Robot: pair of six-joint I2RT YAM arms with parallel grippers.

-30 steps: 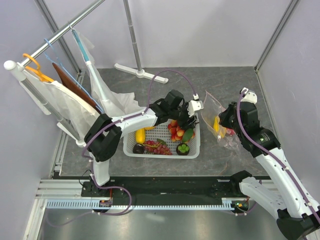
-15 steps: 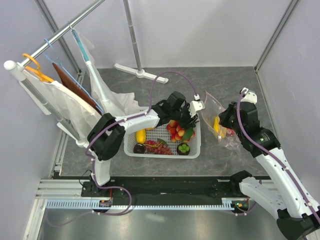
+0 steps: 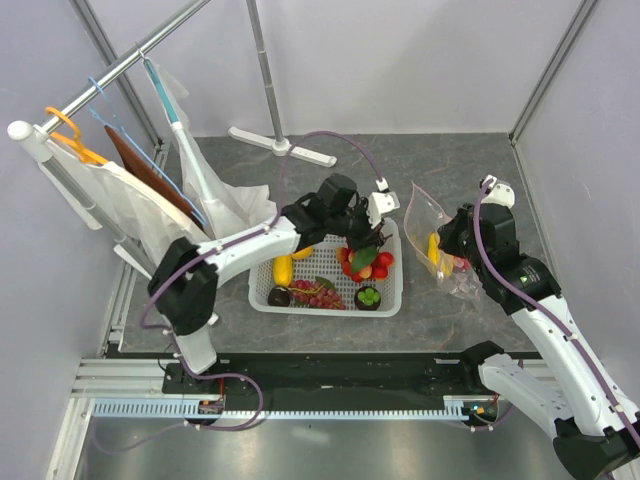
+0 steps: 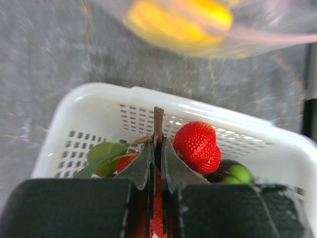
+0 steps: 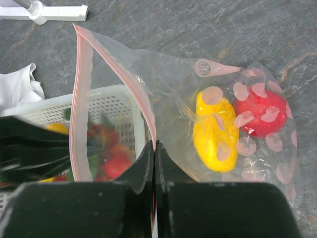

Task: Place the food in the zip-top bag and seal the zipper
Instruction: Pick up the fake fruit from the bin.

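Left wrist view: pinches just the stem (image 4: 158, 121) of red fruits (image 4: 195, 144) in left gripper (image 4: 157, 148), fingers (image 4: 138, 168) nearly touching, over basket (image 4: 99, 94). Clamps bag (image 5: 173, 74) rim in right gripper (image 5: 154, 148), closed tight, mouth open beside basket. Risks: stem slipping, fruits snagging zipper (image 5: 79, 99), bag folding.

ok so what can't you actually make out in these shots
Left wrist: yellow fruit inside the clear dotted plastic bag, motion-blurred.
Left wrist: lower part of the red bumpy fruit cluster, behind the left gripper.
Right wrist: contents of the white mesh basket, blurred behind bag film.
Top external: fingertips of the right gripper, under its own wrist.
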